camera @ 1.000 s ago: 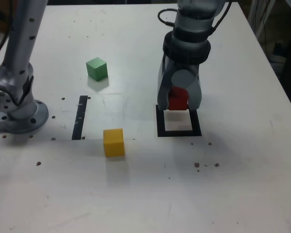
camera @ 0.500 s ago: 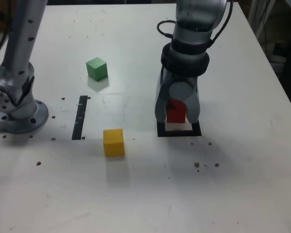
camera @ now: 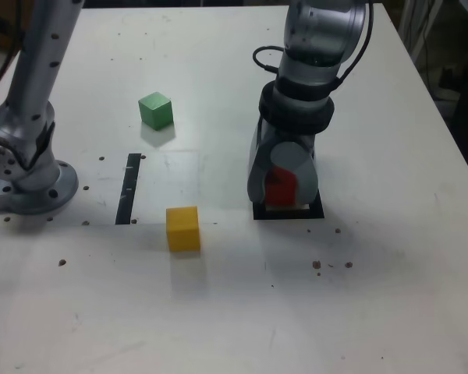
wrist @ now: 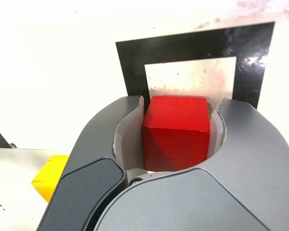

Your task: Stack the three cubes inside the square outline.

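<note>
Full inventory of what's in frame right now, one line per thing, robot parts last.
red cube: 1, red, clamped between the gripper jaws over the square outline
yellow cube: 1, yellow, on the table toward the exterior view's left of the outline, loose
green cube: 1, green, on the table farther back than the yellow one, loose
square outline: 1, black tape with white middle, partly hidden under the gripper
tape strip: 1, black, straight, near the arm base
table: 1, white, with small dark specks
arm base: 1, grey metal, exterior view's left
gripper: 1, grey, shut on the red cube
</note>
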